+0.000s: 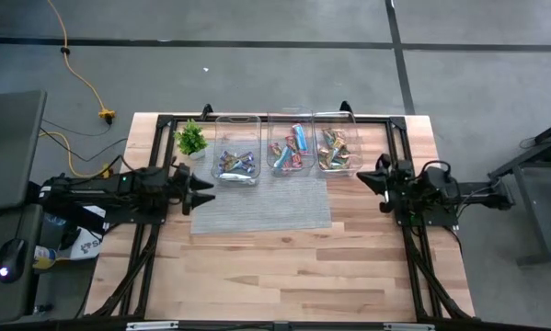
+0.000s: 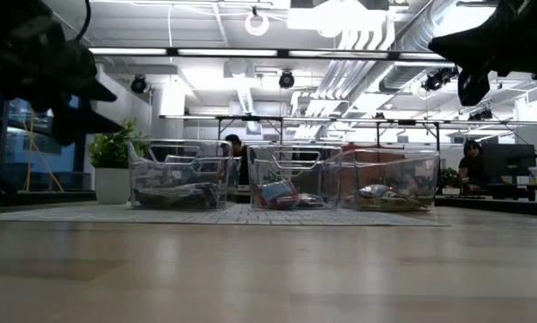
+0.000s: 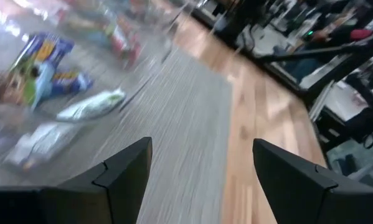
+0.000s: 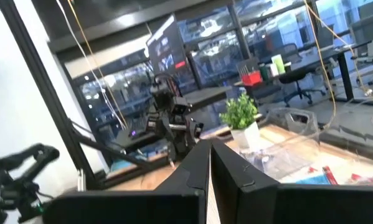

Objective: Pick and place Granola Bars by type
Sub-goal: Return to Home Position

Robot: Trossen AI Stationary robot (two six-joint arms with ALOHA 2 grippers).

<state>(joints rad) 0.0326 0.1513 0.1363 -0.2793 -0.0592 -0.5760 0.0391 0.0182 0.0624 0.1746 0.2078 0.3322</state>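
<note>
Three clear tubs stand in a row at the table's far side, each with granola bars lying in it. The left tub (image 1: 236,147) holds blue-purple bars (image 1: 235,166), the middle tub (image 1: 290,144) red-pink and blue bars (image 1: 292,147), and the right tub (image 1: 337,142) green-tan bars (image 1: 333,151). My left gripper (image 1: 211,187) hangs open above the grey mat's left end, near the left tub, with nothing between its fingers (image 3: 127,171). My right gripper (image 1: 360,176) is shut and empty, raised off the table by the mat's right end, near the right tub.
A small potted plant (image 1: 191,139) stands left of the left tub. The grey mat (image 1: 261,204) lies in front of the tubs. Bare wood (image 1: 284,276) stretches toward the near edge. A black frame borders the table's sides.
</note>
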